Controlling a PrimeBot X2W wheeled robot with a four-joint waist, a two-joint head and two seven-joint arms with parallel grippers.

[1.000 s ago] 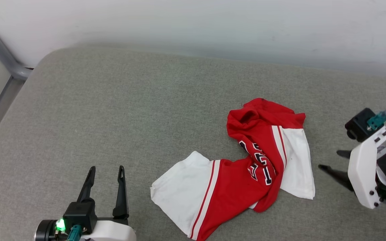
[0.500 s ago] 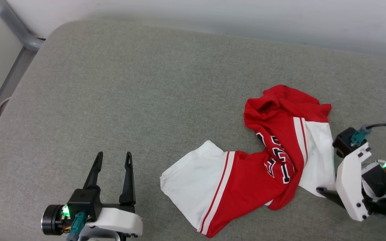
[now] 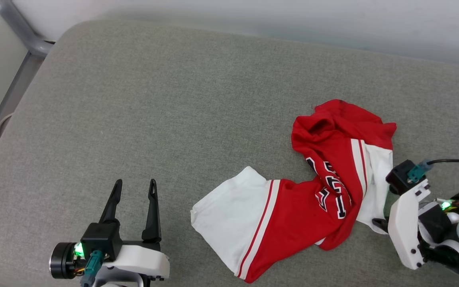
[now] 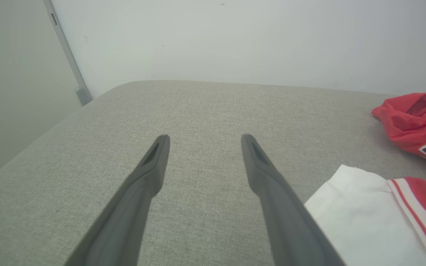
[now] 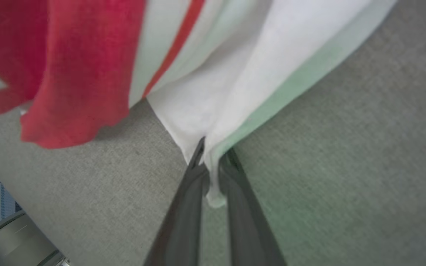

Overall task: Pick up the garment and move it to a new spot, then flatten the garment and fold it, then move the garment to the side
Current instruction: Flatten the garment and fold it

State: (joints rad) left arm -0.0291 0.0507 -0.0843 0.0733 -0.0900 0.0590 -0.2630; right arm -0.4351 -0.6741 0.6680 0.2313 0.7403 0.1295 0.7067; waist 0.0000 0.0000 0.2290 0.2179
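While my right pincer [image 5: 213, 149] is clamped on the corner of a white sleeve [image 5: 242, 74], its two dark fingers drawn nearly together with the cloth pinched between them, the garment [image 3: 293, 215] lies crumpled on the grey cushion [image 3: 153, 99], toward my right side. Its red body is bunched and twisted, so the black, white-outlined lettering [image 3: 331, 191] is creased and only partly legible. A second white sleeve [image 3: 225, 215], edged with red and white stripes, spreads flat at the near left of the heap. My left pincer [image 3: 135, 183] hovers over bare cushion, fingers apart and holding nothing, just beside that second sleeve but not touching it. A pale wall [image 3: 253, 16] runs behind the cushion; a grey metal post [image 3: 18, 28] stands at its far left corner.
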